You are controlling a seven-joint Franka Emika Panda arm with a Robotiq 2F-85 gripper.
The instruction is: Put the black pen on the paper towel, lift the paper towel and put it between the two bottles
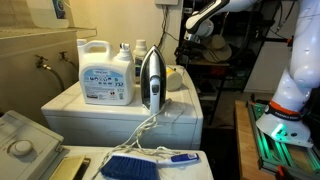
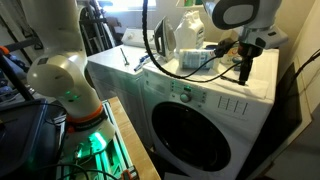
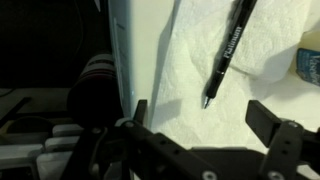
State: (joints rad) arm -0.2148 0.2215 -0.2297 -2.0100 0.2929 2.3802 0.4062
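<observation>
Gripper (image 3: 198, 110) hovers, jaws spread, over black pen (image 3: 228, 50)

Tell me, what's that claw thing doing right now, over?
Gripper open, hovering above the pen. Black pen lies on paper towel, towel flat, not lifted. Iron stands by the detergent jug.

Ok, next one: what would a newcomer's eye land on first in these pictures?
Probably the black pen lying on the white paper towel, which fills the wrist view just beyond the open hand. In an exterior view, the upright iron stands out on top of the washing machine, beside a big white detergent jug.
</observation>
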